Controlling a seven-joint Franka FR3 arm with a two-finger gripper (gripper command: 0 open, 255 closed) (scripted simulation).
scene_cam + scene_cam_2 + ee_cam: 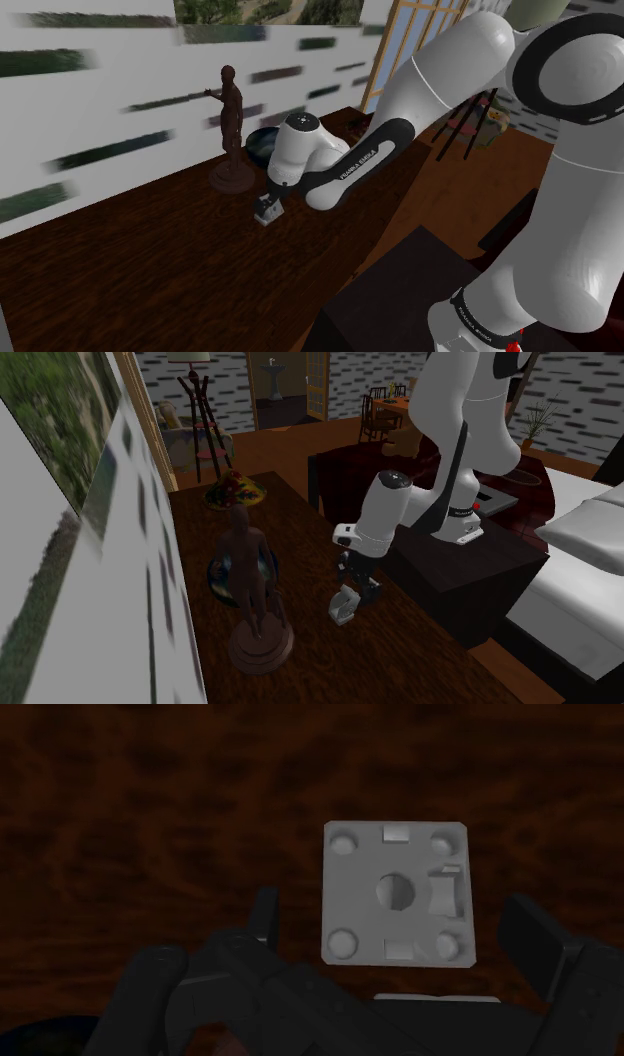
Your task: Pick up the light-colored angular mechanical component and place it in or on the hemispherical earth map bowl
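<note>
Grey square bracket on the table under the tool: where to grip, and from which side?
Take the bracket across its two straight, parallel side edges, coming straight down from above. Its square face points up at the tool, and the open fingers stand on either side of it, lined up with those edges. Probably skip the clipped corners and the raised tabs on the face.

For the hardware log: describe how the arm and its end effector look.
The arm is built of smooth, rounded white links with dark bands at the joints. One dark band carries white lettering. The end effector is all black and blocky, with two flat, squared-off fingers.
</note>
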